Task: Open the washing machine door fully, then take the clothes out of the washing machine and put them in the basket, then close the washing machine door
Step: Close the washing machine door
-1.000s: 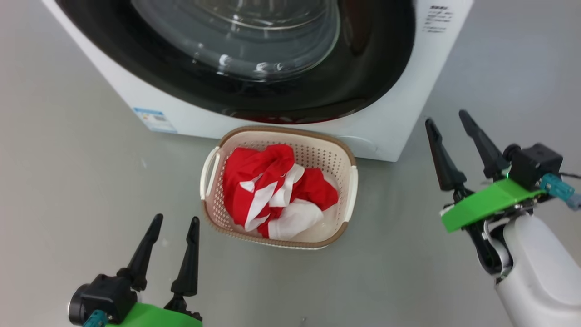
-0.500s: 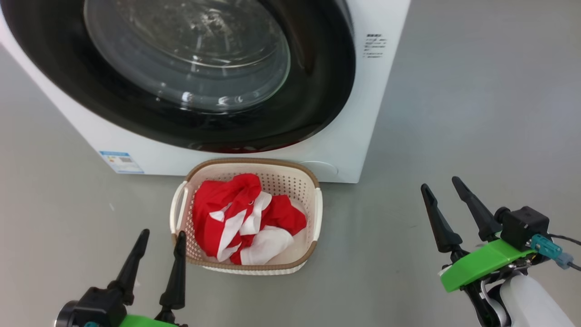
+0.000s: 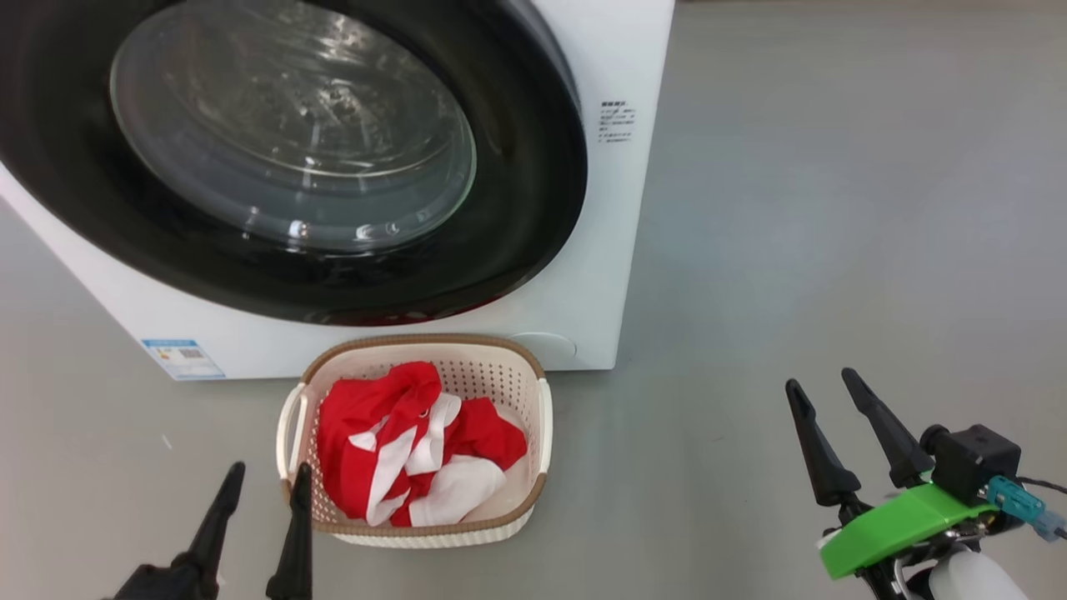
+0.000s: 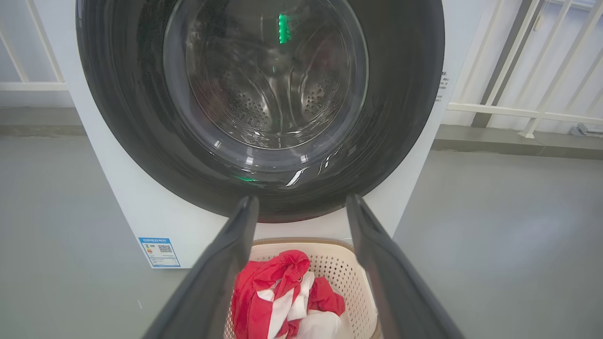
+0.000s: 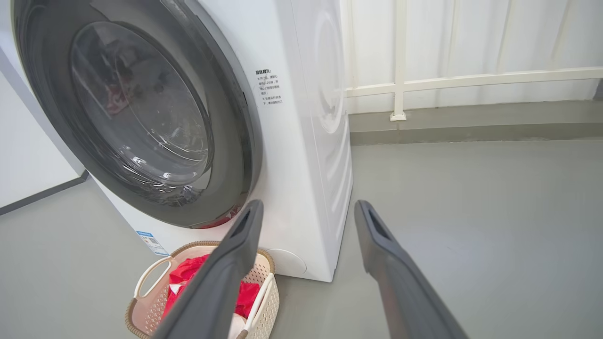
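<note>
- The washing machine (image 3: 583, 317) is a white box that stands on a grey floor (image 3: 834, 208), with a blue label (image 3: 182, 358) low on its front and small printed text (image 3: 617, 123) near its upper right edge.
- The washing machine door (image 3: 517, 208) lies flat against the front of the machine and looks shut. Its wide black rim circles a bulging glass window (image 3: 292, 142).
- In the left wrist view, a metal drum (image 4: 264, 103) with rows of small holes shows through the glass.
- The basket (image 3: 433, 342) sits on the floor just in front of the machine, below the lower edge of the door. It is cream with a brown rim and a white handle on each side.
- The clothes (image 3: 392, 442) lie bunched inside the basket, red with white stripes and panels.
- The left gripper (image 3: 270, 468) is at the lower left of the head view with its two dark fingers spread and nothing between them. One fingertip overlaps the near left corner of the basket in that view; whether it touches the rim I cannot tell.
- The right gripper (image 3: 819, 379) is at the lower right above bare floor, well apart from the basket, with its fingers spread and empty. A green bracket (image 3: 904, 521) sits behind them.
- A white railing (image 5: 471, 77) runs behind the machine.
</note>
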You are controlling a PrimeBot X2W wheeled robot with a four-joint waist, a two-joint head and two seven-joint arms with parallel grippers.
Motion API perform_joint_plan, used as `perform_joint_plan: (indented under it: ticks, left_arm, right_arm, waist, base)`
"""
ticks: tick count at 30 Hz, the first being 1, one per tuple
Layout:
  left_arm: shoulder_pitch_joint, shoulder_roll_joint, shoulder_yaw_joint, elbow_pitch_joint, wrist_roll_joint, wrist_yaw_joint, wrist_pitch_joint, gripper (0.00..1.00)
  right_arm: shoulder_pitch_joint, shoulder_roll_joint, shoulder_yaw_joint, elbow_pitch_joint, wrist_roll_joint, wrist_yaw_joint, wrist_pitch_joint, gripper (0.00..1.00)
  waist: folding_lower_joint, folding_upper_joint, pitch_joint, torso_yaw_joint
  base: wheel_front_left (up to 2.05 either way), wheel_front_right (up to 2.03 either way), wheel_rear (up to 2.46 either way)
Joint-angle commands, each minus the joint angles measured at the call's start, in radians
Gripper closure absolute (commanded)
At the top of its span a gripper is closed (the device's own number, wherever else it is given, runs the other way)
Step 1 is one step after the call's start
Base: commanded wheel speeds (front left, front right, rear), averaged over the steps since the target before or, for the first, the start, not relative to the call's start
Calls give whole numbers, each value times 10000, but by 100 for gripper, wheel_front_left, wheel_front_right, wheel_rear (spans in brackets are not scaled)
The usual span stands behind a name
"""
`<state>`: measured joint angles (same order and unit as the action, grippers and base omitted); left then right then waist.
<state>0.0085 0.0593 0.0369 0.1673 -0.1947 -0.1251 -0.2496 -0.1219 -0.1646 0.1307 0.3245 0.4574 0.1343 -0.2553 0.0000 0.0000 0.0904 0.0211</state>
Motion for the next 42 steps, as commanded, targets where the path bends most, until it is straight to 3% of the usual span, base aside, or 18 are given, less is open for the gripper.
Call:
perform_joint_plan:
  ticks: [1, 18, 42]
  left_arm:
    - [-29, 241, 397, -190, -57, -55, -122, 0]
    - [656, 458, 823, -379, 147, -55, -122, 0]
    - [1108, 590, 744, -331, 119, -55, -122, 0]
  right_arm:
    - [77, -107, 89, -263, -92, -36, -65, 0]
    - [1485, -55, -536, -589, -216, -36, -65, 0]
    - [2211, -25, -887, -742, -326, -36, -65, 0]
  waist:
    - [0, 0, -186, -159]
    - [0, 0, -827, -664]
    - [0, 0, -1212, -781]
  base:
    - [0, 0, 0]
    - [0, 0, 0]
    - [0, 0, 0]
